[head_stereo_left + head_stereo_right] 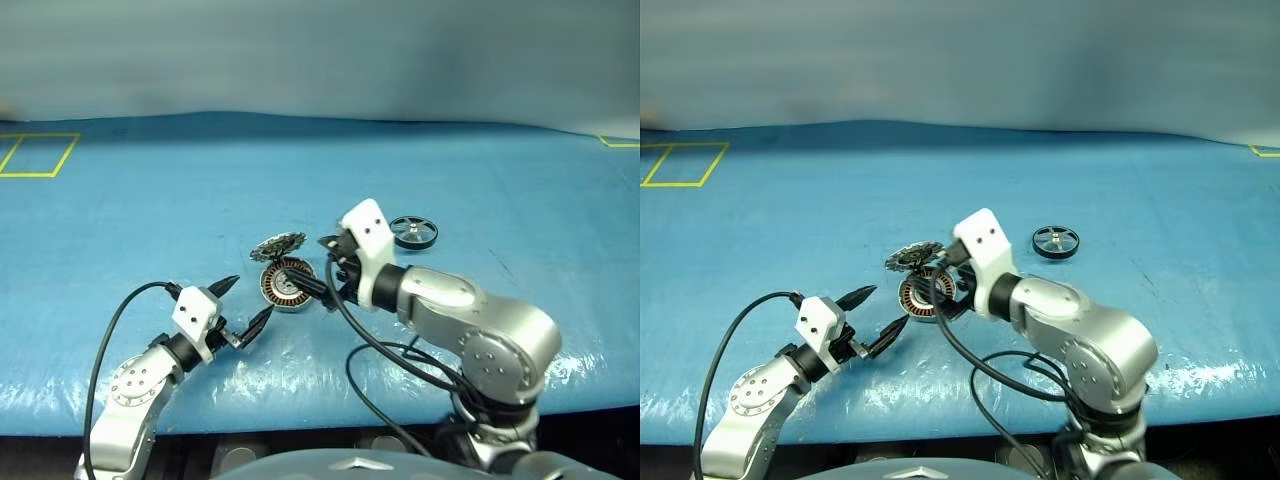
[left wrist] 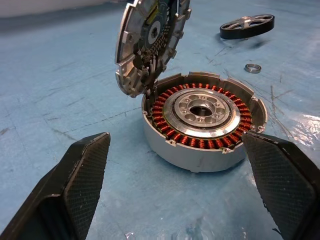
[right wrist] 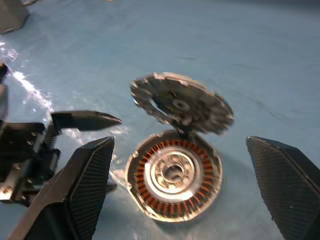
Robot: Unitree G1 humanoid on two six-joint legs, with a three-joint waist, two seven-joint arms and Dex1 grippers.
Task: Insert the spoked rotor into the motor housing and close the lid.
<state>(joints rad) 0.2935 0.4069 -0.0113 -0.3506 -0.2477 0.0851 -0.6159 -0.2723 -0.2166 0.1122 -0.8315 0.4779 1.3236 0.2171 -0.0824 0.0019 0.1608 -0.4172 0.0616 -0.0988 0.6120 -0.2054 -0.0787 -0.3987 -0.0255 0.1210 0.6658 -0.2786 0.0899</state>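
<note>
Presently the motor housing shows bare windings, the lid propped on its rim; both end effectors wide.

Head cameras look down from afar; both wrist cameras closely share the motor housing, perhaps obliquely

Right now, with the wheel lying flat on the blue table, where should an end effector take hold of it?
Across the dark rim, coming straight down from above. The wheel lies flat on the table, apart from the motor cup and the small ring, so nothing crowds it. Its spokes leave gaps, so one finger could likely drop between them and pinch the rim instead.
</note>
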